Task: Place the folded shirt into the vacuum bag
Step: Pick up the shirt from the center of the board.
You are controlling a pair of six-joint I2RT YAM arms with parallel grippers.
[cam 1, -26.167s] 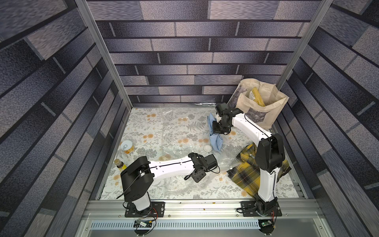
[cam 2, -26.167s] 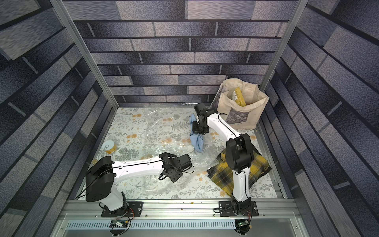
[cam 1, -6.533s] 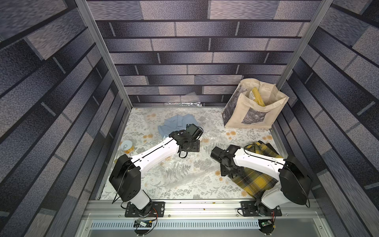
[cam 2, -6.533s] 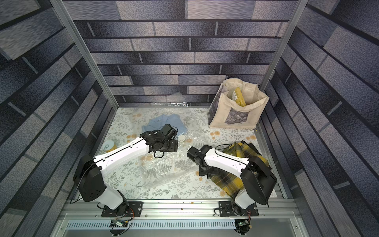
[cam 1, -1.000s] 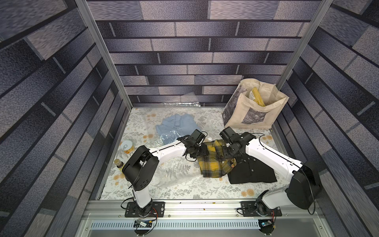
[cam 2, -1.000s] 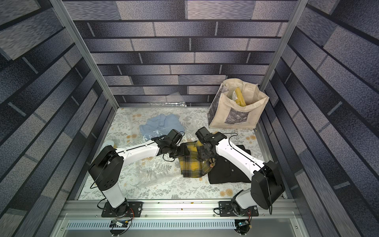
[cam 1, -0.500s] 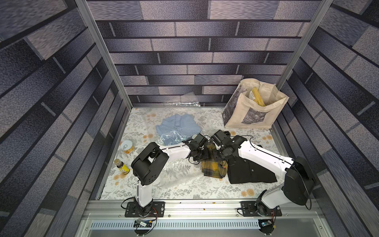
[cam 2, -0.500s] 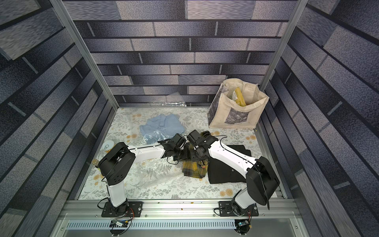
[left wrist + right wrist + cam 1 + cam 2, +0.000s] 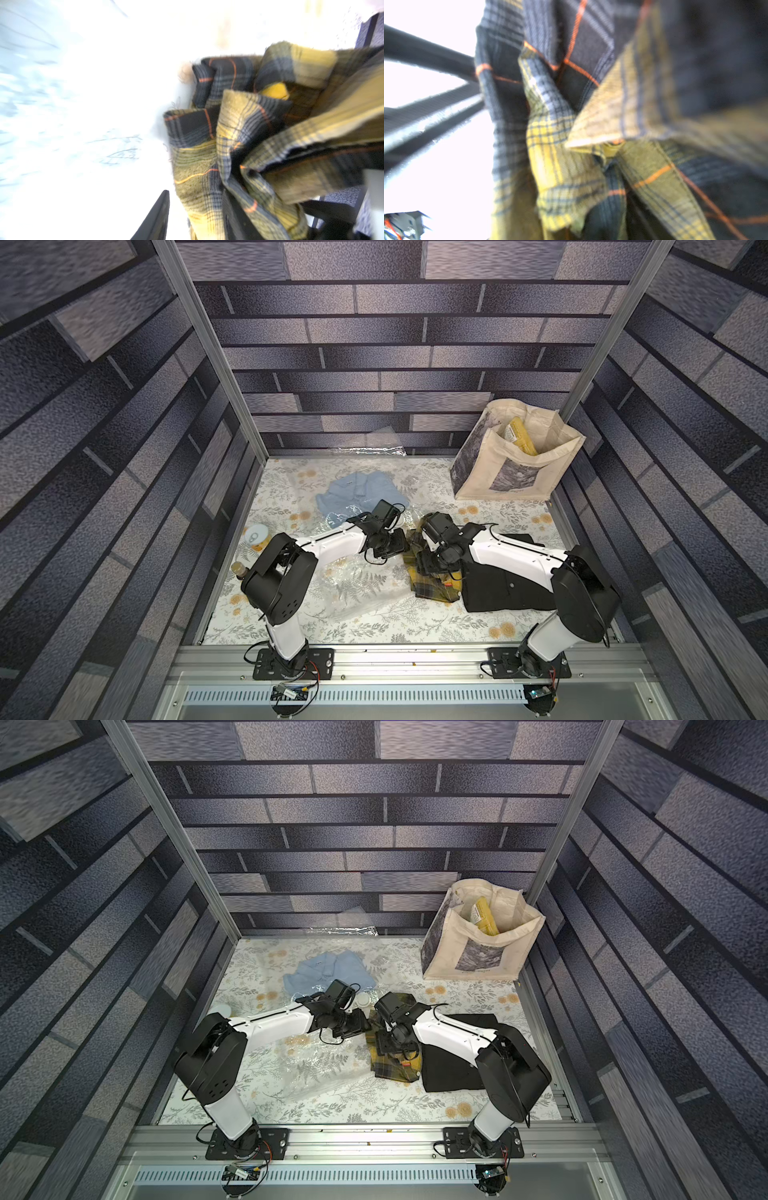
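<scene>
The folded shirt (image 9: 436, 593) (image 9: 395, 1071), yellow and dark plaid, lies bunched on the table at the right edge of the vacuum bag (image 9: 361, 593) (image 9: 316, 1073), a crinkly clear sheet with a white valve cap (image 9: 363, 1000). My left gripper (image 9: 401, 545) (image 9: 361, 1025) points at the shirt's far end. In the left wrist view its jaws (image 9: 195, 193) stand apart, with a plaid fold (image 9: 239, 128) between them and a gap beside it. My right gripper (image 9: 430, 568) (image 9: 388, 1046) sits on top of the shirt. Plaid cloth (image 9: 560, 166) fills the right wrist view and hides its fingers.
A light blue garment (image 9: 357, 493) lies under the plastic at the back. A black garment (image 9: 507, 585) lies right of the shirt, under the right arm. A beige tote bag (image 9: 515, 460) stands at the back right. A can (image 9: 254, 533) and a small bottle (image 9: 239, 568) sit at the left edge.
Over the last few seconds the right arm has dragged the plaid shirt left and bunched it at the bag's edge. The left gripper has drawn back and stays at the shirt's far end.
</scene>
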